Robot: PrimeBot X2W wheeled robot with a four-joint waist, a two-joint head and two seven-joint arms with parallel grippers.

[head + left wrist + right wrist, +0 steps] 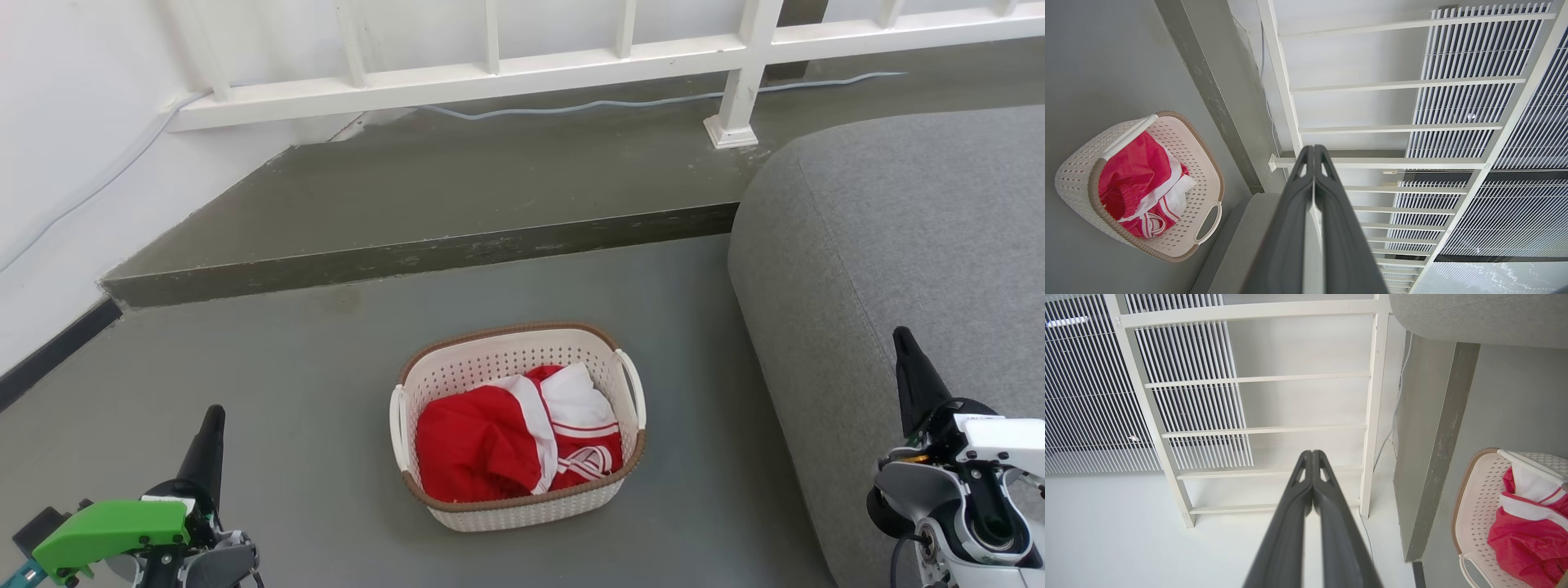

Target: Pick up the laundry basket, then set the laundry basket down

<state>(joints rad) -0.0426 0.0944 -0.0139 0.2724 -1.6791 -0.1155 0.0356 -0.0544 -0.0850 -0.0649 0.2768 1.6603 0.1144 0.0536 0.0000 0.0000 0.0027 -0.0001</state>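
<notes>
At lower left of the head view, the left gripper (211, 433) hangs low over the grey floor (310, 408), its two dark fingers pressed together at the tips and holding nothing (its own wrist view shows the tips meeting, no gap). The laundry basket (517, 425) lies to its right and slightly ahead, well apart from it. The basket stands upright on the floor, centred between the two arms, with a crumpled red and white garment (514, 445) inside, below the brown rim.

Its long axis runs roughly left to right, right end tipped a little away from the robot, so the two white handles face sideways: left handle (397, 425) toward the left arm, right handle (633, 388) toward the right arm. Judged from this, each arm would take its own side.

Further right, a grey sofa (898, 269) stands near the basket's right flank. The right gripper (910, 367) hovers over the sofa's edge, fingers likewise closed on nothing. It looks slightly farther from the basket than the left, and the sofa may crowd its approach.
</notes>
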